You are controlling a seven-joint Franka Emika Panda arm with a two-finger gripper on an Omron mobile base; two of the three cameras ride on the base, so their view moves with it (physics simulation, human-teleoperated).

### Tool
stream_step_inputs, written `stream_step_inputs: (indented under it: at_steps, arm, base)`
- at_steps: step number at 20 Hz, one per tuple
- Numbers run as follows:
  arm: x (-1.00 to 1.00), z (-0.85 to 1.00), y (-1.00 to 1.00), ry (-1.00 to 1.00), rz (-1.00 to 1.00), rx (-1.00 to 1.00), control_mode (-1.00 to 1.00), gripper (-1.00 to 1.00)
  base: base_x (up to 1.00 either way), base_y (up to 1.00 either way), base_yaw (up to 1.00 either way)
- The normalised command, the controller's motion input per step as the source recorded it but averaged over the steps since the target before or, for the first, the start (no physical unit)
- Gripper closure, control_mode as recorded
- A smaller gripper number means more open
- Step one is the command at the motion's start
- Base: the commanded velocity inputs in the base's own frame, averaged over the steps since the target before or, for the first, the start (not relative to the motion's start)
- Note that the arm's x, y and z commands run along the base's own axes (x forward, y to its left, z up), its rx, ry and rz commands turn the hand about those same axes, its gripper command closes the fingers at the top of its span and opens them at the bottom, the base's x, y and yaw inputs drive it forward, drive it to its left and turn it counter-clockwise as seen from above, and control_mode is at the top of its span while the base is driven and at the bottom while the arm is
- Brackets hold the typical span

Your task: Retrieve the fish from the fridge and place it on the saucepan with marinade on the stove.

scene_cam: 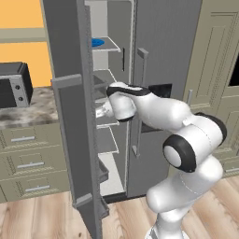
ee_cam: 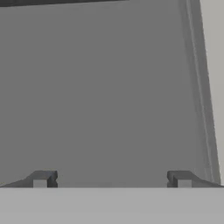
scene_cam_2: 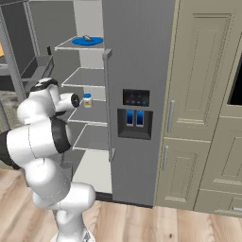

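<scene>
The gripper (ee_cam: 112,179) has its two dark fingertips (ee_cam: 42,178) spread wide apart at the bottom of the hand view, with nothing between them, facing a flat grey surface. In the left base view, at the far left, a black microwave (scene_cam: 14,84) sits on a speckled stone counter (scene_cam: 32,109) above beige drawers (scene_cam: 30,163). Just right of it, the fridge (scene_cam: 163,42) stands with its left door (scene_cam: 67,116) swung open toward the camera, and the white arm (scene_cam: 158,112) reaches from the lower right into the open compartment at mid height. On the upper shelf, near the top centre of that frame, lies a blue plate (scene_cam: 97,42). In the right base view the same plate, upper left, carries a small dark item, too small to identify as the fish. Below it, on the third shelf, a small jar (scene_cam_2: 87,100) with a blue lid stands just right of the arm's wrist. Right of centre is the closed fridge door with its blue-lit dispenser panel (scene_cam_2: 134,117), then tall beige cabinets (scene_cam_2: 208,94) at the right edge.
</scene>
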Motion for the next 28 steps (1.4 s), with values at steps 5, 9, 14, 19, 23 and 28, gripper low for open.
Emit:
stream_step_inputs:
  at_steps: [5,9,14,19,23,28]
  arm:
    - [-0.19,-0.25,1.0,0.0,0.06,0.12,-1.0,-1.0]
    - [-0.06,-0.2,0.56,0.02,0.0,0.17,-1.0,-1.0]
    - [0.0,0.57,-0.74,0.13,-0.1,0.06,-1.0,-1.0]
    - [0.0,1.0,-1.0,0.27,-0.37,0.04,-1.0,-1.0]
    - [-0.09,0.98,-1.0,0.37,-0.43,-0.11,-1.0,-1.0]
    - [-0.16,0.76,-0.99,0.45,-0.4,-0.31,-1.0,-1.0]
  base:
    - [0.0,0.0,0.0]
    - [0.0,0.0,0.0]
    - [0.0,0.0,0.0]
    - [0.0,0.0,0.0]
    - [0.0,0.0,0.0]
    - [0.0,0.0,0.0]
